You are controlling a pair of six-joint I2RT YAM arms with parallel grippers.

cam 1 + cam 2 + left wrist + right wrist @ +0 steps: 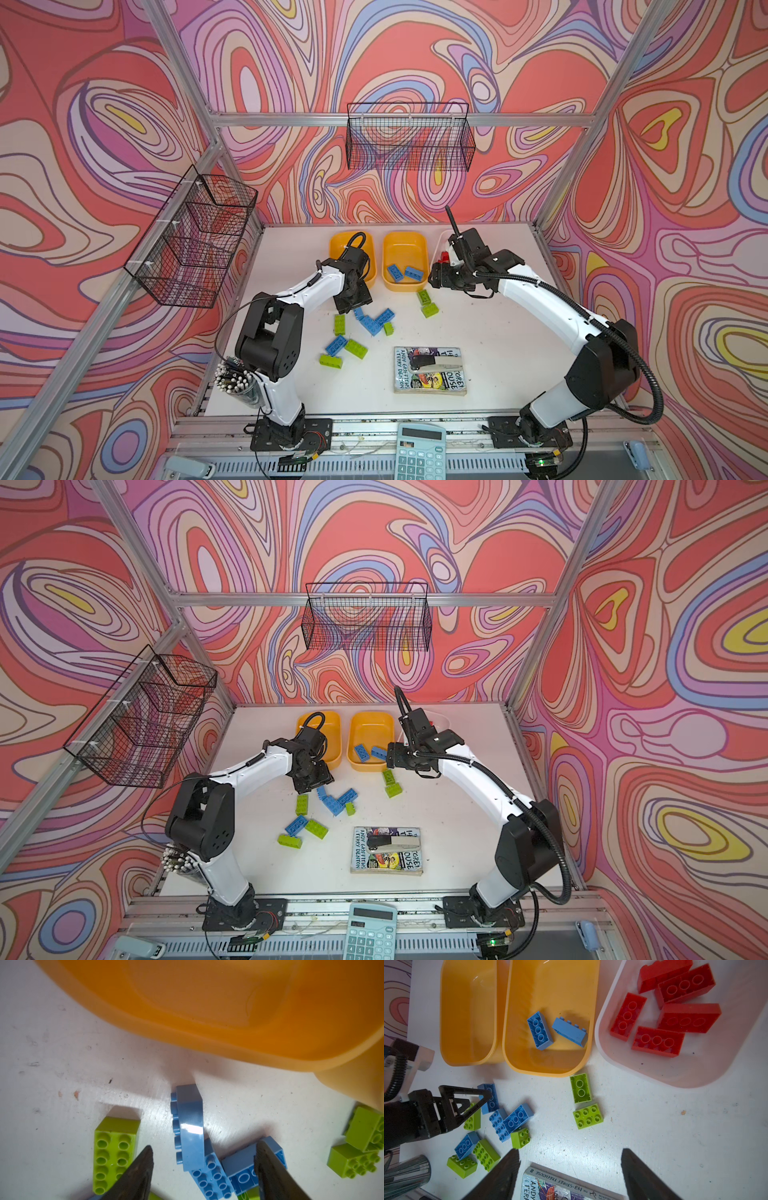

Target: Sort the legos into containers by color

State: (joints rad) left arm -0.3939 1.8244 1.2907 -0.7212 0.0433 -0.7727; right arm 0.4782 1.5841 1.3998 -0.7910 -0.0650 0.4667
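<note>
**Sorting scene, jaws over the loose bricks.** Three containers line the far edge of the desk point(498, 340): the left orange tub point(338, 249), the middle orange tub point(405, 245) holding two blue bricks point(539, 1030), and the white tub point(610, 1057).

In both top views the right arm point(540, 299) hides most of the white tub. Only the right wrist view shows its five red bricks point(658, 1041).

Loose legos lie on the desk just in front of the tubs. A blue cluster point(376, 322) has green bricks point(340, 324) around it. A green pair point(430, 309) lies just beside the middle orange tub's near rim.

The left jaws are partly open astride a blue brick point(190, 1126) lying on its side. They grip nothing and are near the left orange tub's near rim.

The right jaws are wide apart and empty. In the right wrist view only bare desk and an edge of the book point(428, 370) show between them. The desk to the right of the book is bare up to its side edge.
</note>
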